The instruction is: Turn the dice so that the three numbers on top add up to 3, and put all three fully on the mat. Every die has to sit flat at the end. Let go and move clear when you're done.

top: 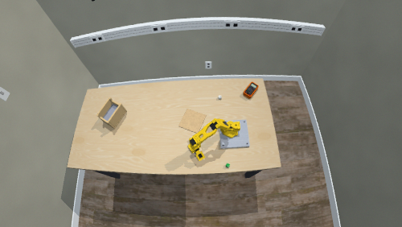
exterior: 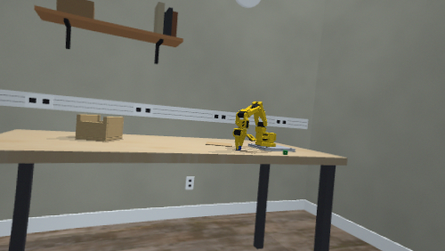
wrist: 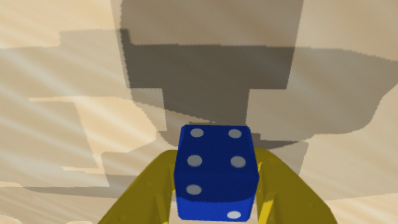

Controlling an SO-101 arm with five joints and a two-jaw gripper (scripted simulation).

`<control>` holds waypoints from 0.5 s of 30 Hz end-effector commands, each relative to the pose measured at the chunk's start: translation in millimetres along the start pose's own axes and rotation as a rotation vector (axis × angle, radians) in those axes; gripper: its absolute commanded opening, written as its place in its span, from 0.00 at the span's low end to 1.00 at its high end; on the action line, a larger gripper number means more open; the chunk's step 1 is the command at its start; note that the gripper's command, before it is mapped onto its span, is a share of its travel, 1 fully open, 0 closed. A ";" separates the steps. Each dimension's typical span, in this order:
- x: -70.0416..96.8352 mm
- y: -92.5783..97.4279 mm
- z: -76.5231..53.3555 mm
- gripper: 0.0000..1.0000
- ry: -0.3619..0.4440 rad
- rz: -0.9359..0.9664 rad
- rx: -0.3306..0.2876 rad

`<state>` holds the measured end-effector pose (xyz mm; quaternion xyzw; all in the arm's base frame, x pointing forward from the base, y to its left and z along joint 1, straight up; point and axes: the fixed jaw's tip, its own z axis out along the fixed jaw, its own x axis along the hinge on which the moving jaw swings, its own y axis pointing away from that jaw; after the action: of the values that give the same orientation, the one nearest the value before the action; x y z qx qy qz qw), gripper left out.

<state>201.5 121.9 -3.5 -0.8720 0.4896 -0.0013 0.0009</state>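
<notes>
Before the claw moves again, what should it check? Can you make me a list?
1. Claw shut on the blue die: ok, a yellow finger sits on each side.
2. Blue die on the mat: not ok, the claw is over bare table, nearer the front edge.
3. Green die on the mat: not ok, it sits near the table's front edge.
4. White die on the mat: not ok, it sits beyond the mat, toward the wall.
5. Blue die showing one on top: not ok, the face toward the wrist camera has more dots.
6. Green and white top numbers: cannot tell, too small.
</notes>
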 end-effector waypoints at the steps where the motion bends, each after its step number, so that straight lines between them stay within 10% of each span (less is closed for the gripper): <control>1: 1.4 0.2 1.2 0.08 -0.001 -0.003 -0.010; 15: 1.4 0.2 1.2 0.00 -0.001 -0.003 -0.010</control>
<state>201.6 121.9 -3.5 -0.8720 0.4896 -0.0013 0.0009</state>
